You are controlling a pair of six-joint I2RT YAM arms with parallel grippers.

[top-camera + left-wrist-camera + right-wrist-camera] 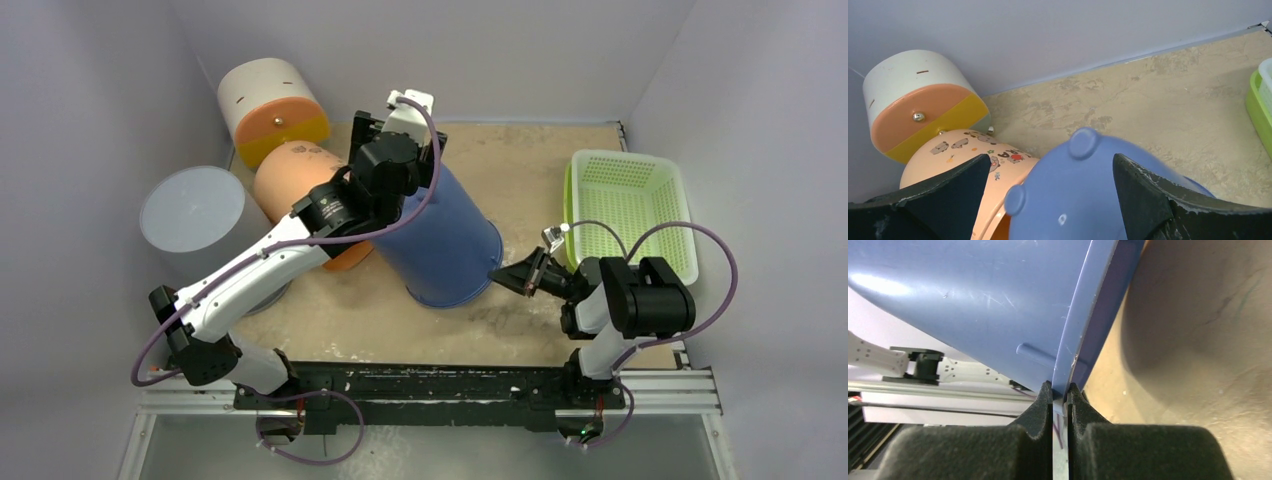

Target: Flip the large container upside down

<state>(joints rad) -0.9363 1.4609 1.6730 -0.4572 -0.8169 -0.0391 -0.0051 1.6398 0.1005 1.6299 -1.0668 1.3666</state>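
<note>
Blue container [450, 245]: large plastic bucket at mid-table, neither upright nor inverted. It leans on a slant, with its footed base raised toward the back left and its open mouth facing the front right. The lower rim looks close to the table [560, 170], though contact is hard to confirm.

Items, left to right:

- Grey cylinder [195, 215]: stands at the far left edge, apart from the work.
- White, orange and yellow drum [270, 105]: sits in the back left corner, on its side.
- Peach container [295, 175]: printed with cartoons and lying just beside the bucket's base. It looks to be touching the base, though the left arm hides the join.
- Left gripper [1050, 165]: poised over the bucket's base with its fingers [1143, 200] spread wide on either side and clasping nothing. Whether the pads press on the plastic cannot be told.
- Right gripper [505, 274]: its fingers [1040, 410] are clenched on the bucket's rim at the right side, with the thin lip pinched between them.
- Green basket [625, 155]: sits at the right edge, well apart.

Step in hand: the tipping itself, judged to be roughly at the halfway mark.

Next move, as a judgement:
- The pinched rim should be carried down and around so that the mouth meets the table.
- The left arm would steady or push the base up and over.
- The lip is thin and smooth, so slippage is a fair risk.
- The peach container crowds the swing on the left.
</note>
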